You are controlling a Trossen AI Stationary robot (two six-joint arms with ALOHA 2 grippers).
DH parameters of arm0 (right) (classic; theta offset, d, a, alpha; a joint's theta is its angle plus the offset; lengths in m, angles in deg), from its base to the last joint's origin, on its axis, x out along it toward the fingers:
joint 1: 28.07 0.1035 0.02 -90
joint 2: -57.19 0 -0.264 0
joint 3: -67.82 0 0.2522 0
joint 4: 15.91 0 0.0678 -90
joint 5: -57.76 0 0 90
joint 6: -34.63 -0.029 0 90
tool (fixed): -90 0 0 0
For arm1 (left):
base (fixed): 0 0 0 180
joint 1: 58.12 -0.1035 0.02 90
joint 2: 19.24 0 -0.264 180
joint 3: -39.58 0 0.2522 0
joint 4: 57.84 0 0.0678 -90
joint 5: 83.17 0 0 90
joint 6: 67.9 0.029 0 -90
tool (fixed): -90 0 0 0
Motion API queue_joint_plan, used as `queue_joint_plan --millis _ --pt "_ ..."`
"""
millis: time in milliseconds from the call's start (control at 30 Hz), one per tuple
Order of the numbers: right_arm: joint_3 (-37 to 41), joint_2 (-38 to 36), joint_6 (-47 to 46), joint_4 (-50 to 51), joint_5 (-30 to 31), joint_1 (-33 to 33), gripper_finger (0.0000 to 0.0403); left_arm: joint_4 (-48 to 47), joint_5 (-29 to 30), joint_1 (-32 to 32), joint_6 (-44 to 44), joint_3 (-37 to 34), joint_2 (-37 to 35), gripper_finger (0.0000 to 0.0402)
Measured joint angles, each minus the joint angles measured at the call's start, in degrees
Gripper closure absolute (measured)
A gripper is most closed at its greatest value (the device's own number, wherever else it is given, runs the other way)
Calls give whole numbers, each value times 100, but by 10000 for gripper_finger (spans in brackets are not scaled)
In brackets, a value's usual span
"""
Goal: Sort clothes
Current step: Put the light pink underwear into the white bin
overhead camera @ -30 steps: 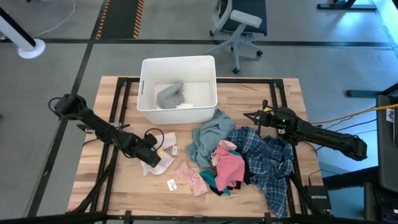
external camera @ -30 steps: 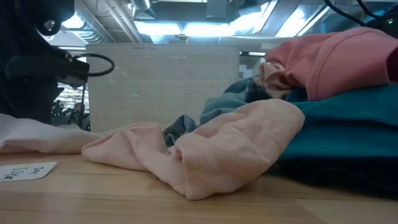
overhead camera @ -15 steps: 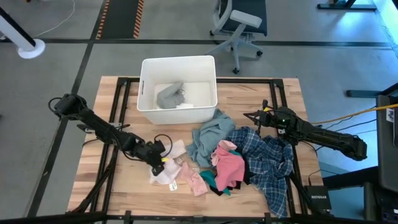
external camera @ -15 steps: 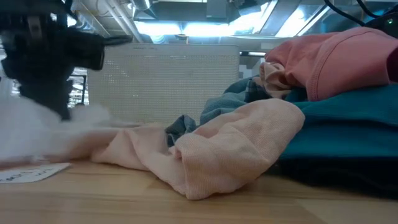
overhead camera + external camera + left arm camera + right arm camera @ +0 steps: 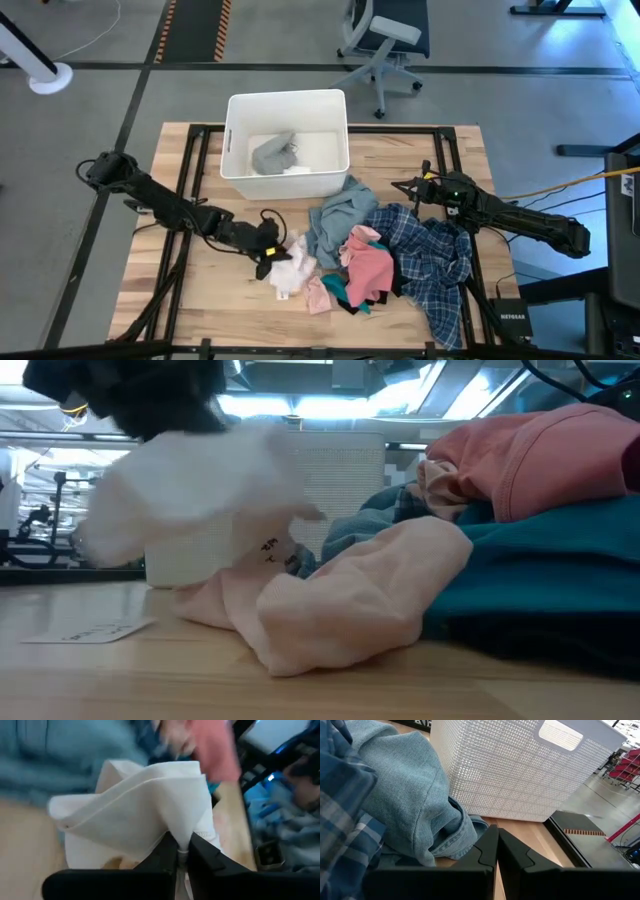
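My left gripper (image 5: 268,250) is shut on a small white garment (image 5: 290,268), which is bunched at the left edge of the clothes pile and raised off the table in the low view (image 5: 200,490). The pile holds a grey-blue top (image 5: 335,215), a pink piece (image 5: 370,268), a pale pink piece (image 5: 317,293), a teal piece (image 5: 337,290) and the blue-white plaid shirt (image 5: 432,262). My right gripper (image 5: 415,190) is shut and empty, beside the grey-blue top (image 5: 405,795). My left gripper pinches a fold of the white garment (image 5: 181,836) between its two fingers. The fingers come nearly level from the table's left side. The cloth spreads out beyond the fingers in several slack folds, and its lower part hangs against the pale pink piece (image 5: 340,600).
A white plastic bin (image 5: 287,178) with a grey garment (image 5: 272,152) inside stands at the far middle of the table; its mesh wall shows in the right wrist view (image 5: 510,775). A paper tag (image 5: 90,632) lies on the bare wood near the left.
My left gripper has gone toward the table's right edge, to the clothes pile, taking the white garment with it. The garment lay flat on the wood; it is now bunched up and lifted. The pale pink piece has been pushed together toward the pile.
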Motion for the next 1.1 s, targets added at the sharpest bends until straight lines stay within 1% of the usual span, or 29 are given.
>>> queue_joint_plan --millis 367,533,600,667,733,867,967,1067,1100 --pt "0 -2 2 0 0 2 384 1302 0 -556 1614 22 -557 385" --pt "0 -1 2 0 0 1 384 1415 4 -795 2493 381 -892 381" --pt "0 -1 2 0 0 2 384 1414 105 -902 2894 590 -968 384" --pt "0 -2 2 -2 0 0 384 1404 403 -1011 3304 784 -1029 386" --pt "0 -2 2 2 0 2 384 1372 843 -1140 3739 975 -1067 386" --pt "0 -2 2 1 0 1 384 1295 2051 -1485 4507 1260 -1068 380" --pt "0 0 0 2 0 0 384 1322 2790 -1812 4969 1316 -1068 378" --pt "1 -1 2 0 0 2 384 1246 3271 -2136 5280 1315 -1064 377" --pt "0 -1 2 2 0 1 384 1195 3329 -2238 5303 1314 -1064 376"
